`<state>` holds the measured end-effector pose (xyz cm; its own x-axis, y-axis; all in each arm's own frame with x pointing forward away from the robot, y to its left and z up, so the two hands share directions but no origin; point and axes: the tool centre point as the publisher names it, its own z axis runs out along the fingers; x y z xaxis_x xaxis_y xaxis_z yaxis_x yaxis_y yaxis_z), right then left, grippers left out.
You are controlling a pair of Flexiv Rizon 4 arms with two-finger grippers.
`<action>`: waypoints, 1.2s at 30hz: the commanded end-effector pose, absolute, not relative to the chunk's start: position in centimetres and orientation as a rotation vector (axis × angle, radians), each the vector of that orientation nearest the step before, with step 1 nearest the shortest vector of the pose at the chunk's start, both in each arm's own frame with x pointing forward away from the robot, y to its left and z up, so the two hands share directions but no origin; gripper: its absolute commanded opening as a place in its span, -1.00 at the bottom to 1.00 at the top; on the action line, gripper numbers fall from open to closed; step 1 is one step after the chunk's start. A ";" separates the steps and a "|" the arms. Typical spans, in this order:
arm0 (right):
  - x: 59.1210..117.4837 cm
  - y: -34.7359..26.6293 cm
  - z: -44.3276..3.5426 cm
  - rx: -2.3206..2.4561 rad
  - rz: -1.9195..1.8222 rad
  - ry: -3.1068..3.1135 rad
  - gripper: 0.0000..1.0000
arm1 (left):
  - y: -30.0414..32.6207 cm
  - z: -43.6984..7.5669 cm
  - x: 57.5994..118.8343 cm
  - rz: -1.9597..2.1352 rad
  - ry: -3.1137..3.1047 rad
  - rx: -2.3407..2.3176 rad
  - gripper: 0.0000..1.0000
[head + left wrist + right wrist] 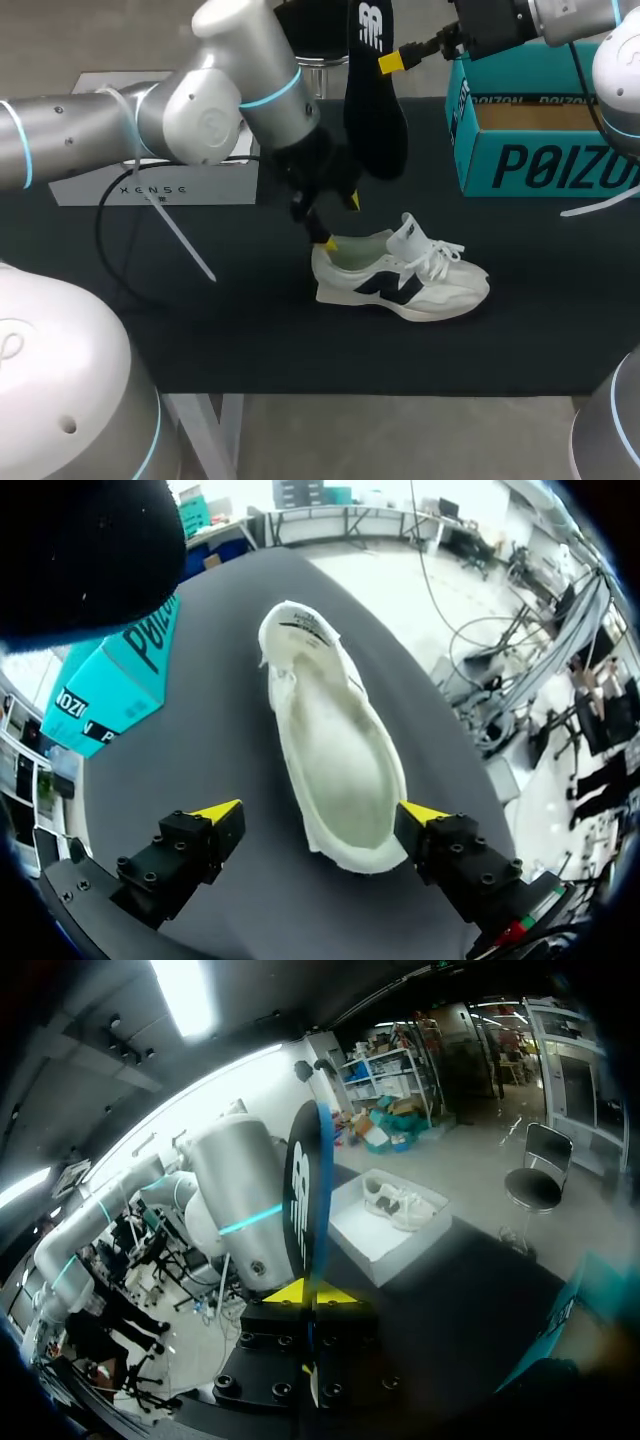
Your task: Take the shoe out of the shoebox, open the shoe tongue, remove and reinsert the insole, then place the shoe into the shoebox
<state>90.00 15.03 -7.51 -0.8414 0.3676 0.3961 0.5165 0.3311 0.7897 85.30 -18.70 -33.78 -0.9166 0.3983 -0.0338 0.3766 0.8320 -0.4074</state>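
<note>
Right now my right gripper (315,1293) is clamped on the insole (303,1185). Its two yellow tips are pinched together on its side edge, near the middle, so the black sole hangs upright in the air above the shoe (400,275), not touching it. I judge that I hold it by the side edge so the lower end can be steered down into the shoe's mouth. My left gripper (318,812) is spread wide and grips nothing. It sits low at the heel with a finger on each side, one tip close against the heel's edge and the other apart from it. That looks to me like a brace to keep the shoe from sliding when the insole goes in. The shoe stands on its sole on the table (200,340), toe toward my right, with the tongue (408,230) pulled up so the mouth gapes. Inside it I see only pale lining and no insole, so removal is done and reinsertion is what is left. The shoebox (540,165) stands open at the table's far right, well apart from the shoe. What I can see of its inside is bare brown card, though part of the box is out of sight.
</note>
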 end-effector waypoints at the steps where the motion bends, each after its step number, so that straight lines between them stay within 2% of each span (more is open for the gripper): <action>1: 90.1 15.2 -7.5 -0.821 -1.527 -2.444 -1.00 | -18.3 -33.8 85.3 0.636 -2.958 -0.622 1.00; 6: 90.1 15.2 -7.5 -0.821 -1.527 -2.444 -1.00 | -18.0 -33.7 85.2 0.636 -2.962 -0.612 1.00; 16: 89.1 11.8 -1.7 -0.867 -1.487 -2.575 -1.00 | -18.3 -34.1 85.0 0.627 -2.951 -0.618 1.00; 23: 86.9 10.4 0.4 -0.913 -1.426 -2.600 -1.00 | -18.8 -34.1 85.3 0.633 -2.945 -0.630 1.00; 36: 84.0 8.8 1.2 -0.933 -1.497 -2.581 -1.00 | -19.6 -34.1 85.9 0.632 -2.933 -0.661 1.00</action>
<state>84.79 9.65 1.82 -0.8288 0.4755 0.2950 0.4988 0.3890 0.7745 85.62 -19.32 -33.94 -0.9068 0.4206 -0.0281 0.3945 0.8232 -0.4082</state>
